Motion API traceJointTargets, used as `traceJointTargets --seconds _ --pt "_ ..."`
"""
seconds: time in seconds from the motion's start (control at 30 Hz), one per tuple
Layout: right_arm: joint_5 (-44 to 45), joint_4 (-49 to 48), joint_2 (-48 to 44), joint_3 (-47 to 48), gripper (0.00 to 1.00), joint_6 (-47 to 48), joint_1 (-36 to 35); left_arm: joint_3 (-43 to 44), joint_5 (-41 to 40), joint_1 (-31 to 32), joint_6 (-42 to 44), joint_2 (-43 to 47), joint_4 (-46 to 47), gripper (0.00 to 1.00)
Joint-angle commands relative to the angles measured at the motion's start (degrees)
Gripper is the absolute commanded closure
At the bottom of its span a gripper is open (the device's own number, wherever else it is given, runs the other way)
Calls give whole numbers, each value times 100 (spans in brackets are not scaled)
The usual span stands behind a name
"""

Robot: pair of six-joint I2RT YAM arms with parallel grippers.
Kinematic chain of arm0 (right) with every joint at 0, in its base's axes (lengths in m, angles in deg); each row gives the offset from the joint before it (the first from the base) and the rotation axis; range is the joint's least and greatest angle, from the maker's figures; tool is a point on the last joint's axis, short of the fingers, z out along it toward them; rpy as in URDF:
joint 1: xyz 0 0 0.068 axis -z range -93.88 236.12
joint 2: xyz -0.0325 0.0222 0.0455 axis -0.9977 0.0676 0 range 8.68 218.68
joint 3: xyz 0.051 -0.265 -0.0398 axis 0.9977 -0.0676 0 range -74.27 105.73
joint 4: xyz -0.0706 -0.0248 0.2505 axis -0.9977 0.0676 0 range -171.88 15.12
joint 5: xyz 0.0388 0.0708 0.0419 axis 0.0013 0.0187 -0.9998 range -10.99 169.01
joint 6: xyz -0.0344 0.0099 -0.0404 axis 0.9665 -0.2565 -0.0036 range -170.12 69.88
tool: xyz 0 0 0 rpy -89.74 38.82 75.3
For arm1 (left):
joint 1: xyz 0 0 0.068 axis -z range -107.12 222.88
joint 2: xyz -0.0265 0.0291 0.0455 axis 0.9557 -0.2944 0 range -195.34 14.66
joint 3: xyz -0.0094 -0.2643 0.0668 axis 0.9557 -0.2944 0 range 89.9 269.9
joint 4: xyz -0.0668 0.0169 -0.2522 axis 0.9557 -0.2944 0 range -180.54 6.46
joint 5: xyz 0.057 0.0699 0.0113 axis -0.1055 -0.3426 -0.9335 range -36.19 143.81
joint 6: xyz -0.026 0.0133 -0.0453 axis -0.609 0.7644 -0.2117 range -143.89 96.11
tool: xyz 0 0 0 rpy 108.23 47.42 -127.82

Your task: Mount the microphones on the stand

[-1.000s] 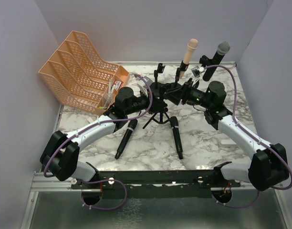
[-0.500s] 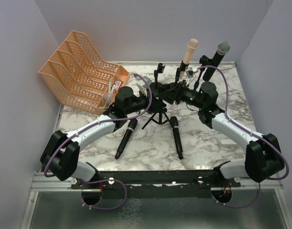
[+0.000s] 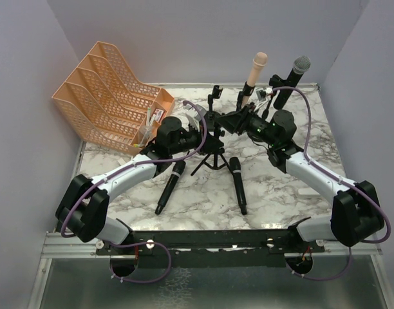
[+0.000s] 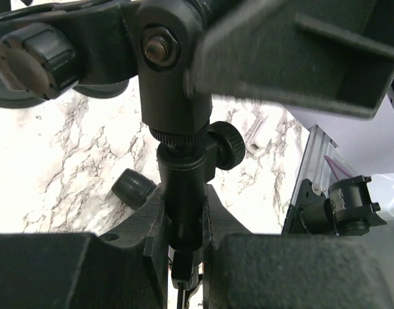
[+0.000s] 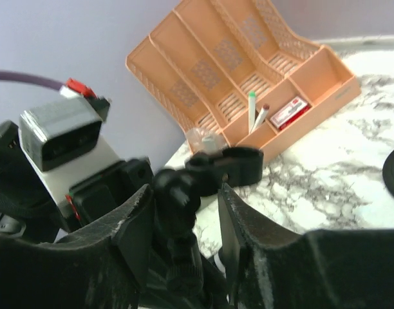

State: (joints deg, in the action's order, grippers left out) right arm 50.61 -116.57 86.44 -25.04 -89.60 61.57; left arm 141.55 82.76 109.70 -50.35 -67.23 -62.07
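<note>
The black tripod stand (image 3: 210,161) stands mid-table. The pale pink microphone (image 3: 255,74) and the silver-mesh-headed microphone (image 3: 293,77) sit upright in clips on their own stands behind it to the right. Two all-black microphones lie on the table, one on the left (image 3: 169,187) and one on the right (image 3: 237,185). My left gripper (image 3: 208,140) is shut on the stand's pole (image 4: 184,187), with both jaws pressed against it. My right gripper (image 3: 234,121) is open, its jaws on either side of a black clip joint (image 5: 178,193) on the stand's bar, with a gap on one side. An empty clip (image 5: 229,164) sticks out just beyond it.
An orange mesh desk organizer (image 3: 110,93) holding pens and a small red box stands at the back left, and it also shows in the right wrist view (image 5: 248,71). Purple walls close in the table. The metal rail (image 3: 210,241) runs along the near edge.
My right gripper has moved left along the stand's bar and tilted up around the clip joint. My left gripper has kept its hold on the pole.
</note>
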Motion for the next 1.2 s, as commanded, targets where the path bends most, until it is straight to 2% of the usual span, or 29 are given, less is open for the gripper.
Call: traceJointTargets --seconds 0.0,0.17,0.37,0.57,0.73,1.03,1.17 --pt "518 -614 -103 371 58 32 51 115 445 73 39 -90 -208 100" --pt "451 -392 -70 464 59 57 56 150 376 76 121 -37 -305 100" --pt "385 374 -341 250 41 167 47 200 204 80 108 -3 -311 100" --pt "666 1600 -1017 -3 36 470 47 248 -53 75 88 40 -267 100" --pt "266 2184 -911 83 34 492 47 278 72 80 88 57 -170 100" --pt "-295 1951 -380 322 35 231 12 307 426 89 71 85 -118 100" --pt "-509 1878 -154 512 41 162 5 310 489 102 88 83 -100 100"
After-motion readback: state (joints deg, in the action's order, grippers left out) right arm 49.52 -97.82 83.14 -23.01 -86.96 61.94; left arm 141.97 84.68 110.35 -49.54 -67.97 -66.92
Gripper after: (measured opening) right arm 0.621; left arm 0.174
